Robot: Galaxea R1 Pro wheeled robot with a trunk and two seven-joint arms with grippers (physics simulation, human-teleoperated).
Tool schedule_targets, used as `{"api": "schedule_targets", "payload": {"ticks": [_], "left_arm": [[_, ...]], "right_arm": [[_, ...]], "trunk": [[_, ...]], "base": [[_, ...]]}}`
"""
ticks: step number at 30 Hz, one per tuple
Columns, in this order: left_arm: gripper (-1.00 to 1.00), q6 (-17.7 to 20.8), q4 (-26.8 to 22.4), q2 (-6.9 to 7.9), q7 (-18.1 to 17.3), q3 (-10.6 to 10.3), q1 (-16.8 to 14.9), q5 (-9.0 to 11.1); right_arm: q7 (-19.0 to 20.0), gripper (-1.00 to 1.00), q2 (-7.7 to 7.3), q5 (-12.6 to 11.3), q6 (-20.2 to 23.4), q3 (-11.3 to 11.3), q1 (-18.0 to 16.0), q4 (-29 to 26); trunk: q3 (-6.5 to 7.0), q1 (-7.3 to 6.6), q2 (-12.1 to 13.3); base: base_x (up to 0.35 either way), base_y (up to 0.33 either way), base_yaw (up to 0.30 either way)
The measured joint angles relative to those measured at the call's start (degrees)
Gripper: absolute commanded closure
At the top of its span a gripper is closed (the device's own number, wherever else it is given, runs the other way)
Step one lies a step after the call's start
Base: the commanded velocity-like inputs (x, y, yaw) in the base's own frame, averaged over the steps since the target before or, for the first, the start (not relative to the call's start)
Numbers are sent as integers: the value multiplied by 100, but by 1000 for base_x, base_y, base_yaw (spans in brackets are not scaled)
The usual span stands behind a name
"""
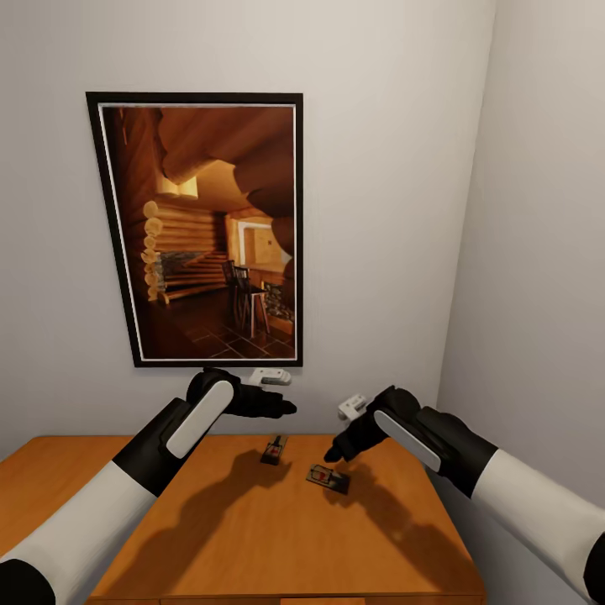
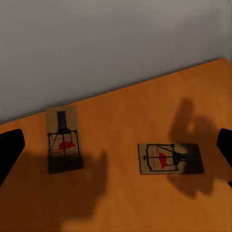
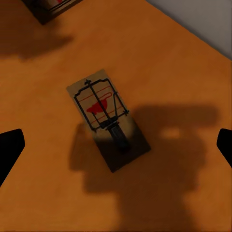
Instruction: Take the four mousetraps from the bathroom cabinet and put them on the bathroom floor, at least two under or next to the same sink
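While both fingers gape | two mousetraps (image 1: 274, 449) (image 1: 328, 479) on cabinet (image 1: 252, 538) | others possibly hidden

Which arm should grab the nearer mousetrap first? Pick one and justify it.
Right. The right gripper hangs open almost directly over the nearer mousetrap, centred between its fingers in the right wrist view. The left gripper hovers higher, roughly above the other trap.

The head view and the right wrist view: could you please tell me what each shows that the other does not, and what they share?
Head view alone: the framed picture on the wall, both arms, the left gripper and the far mousetrap whole. Right wrist view alone: the near mousetrap's red mouse mark and wire, close up, between the right gripper's dark fingertips. Shared: that mousetrap and the cabinet top, with the right gripper over them.
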Motion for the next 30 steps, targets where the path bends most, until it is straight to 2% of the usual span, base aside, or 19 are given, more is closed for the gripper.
{"api": "schedule_targets", "payload": {"ticks": [16,25,30], "left_arm": [[-100,0,0,0,8,0,0,-2],[-100,-5,6,1,5,0,0,-3],[-100,-8,8,0,4,-3,0,-3]], "right_arm": [[81,-100,54,23,1,31,0,629],[84,-100,208,32,1,30,0,849],[87,-100,392,40,1,22,-7,1185]], "trunk": [[0,0,0],[0,0,0],[0,0,0]], "base": [[0,0,0],[0,0,0],[0,0,0]]}}
